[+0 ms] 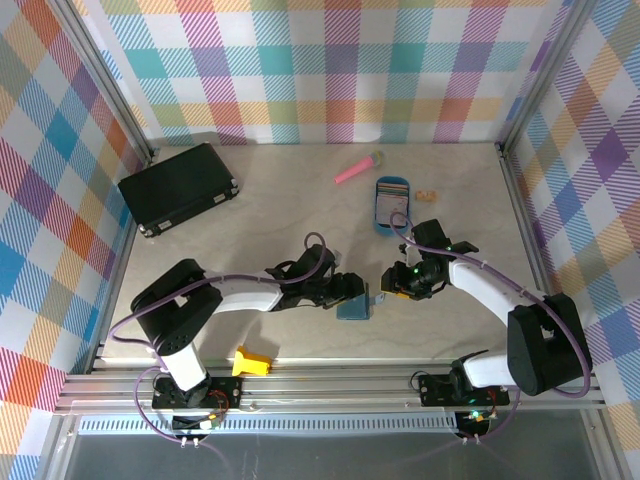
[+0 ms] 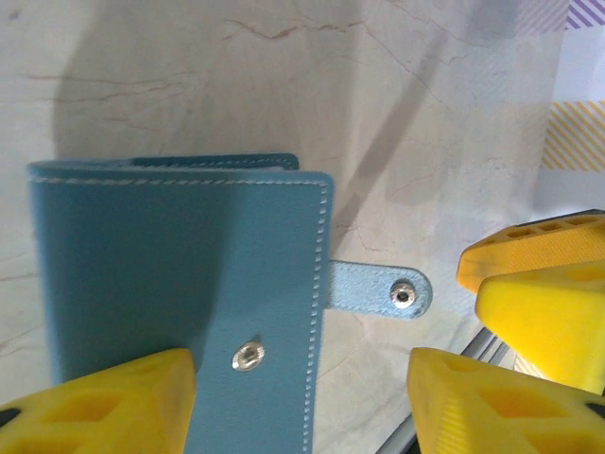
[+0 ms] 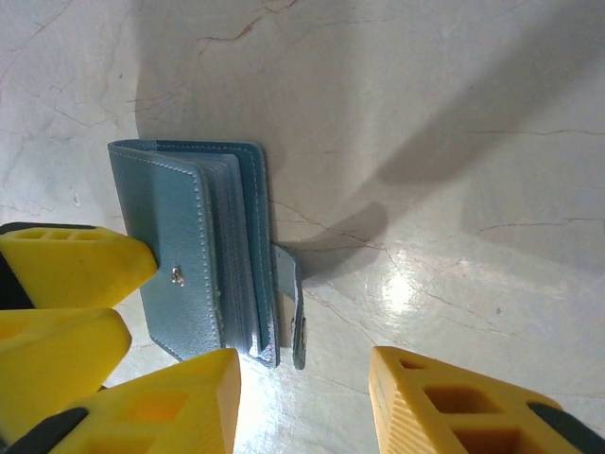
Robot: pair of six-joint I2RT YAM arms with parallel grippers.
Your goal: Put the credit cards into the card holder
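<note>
Left pincer (image 2: 301, 374), jaws apart, straddles the folded wallet (image 2: 180, 255); right pincer (image 3: 302, 364), also apart, hovers over its loose tab (image 3: 295, 312); an uneven squeeze could skid it away unopened.

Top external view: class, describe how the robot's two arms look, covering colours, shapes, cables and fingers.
The left arm and right arm both have white tubular links joined by bulky black joints, with a purple cable looping along each. Each stands on a black base on a silver rail. Their fingers are bright yellow wedges with moulded hollow pockets.
</note>
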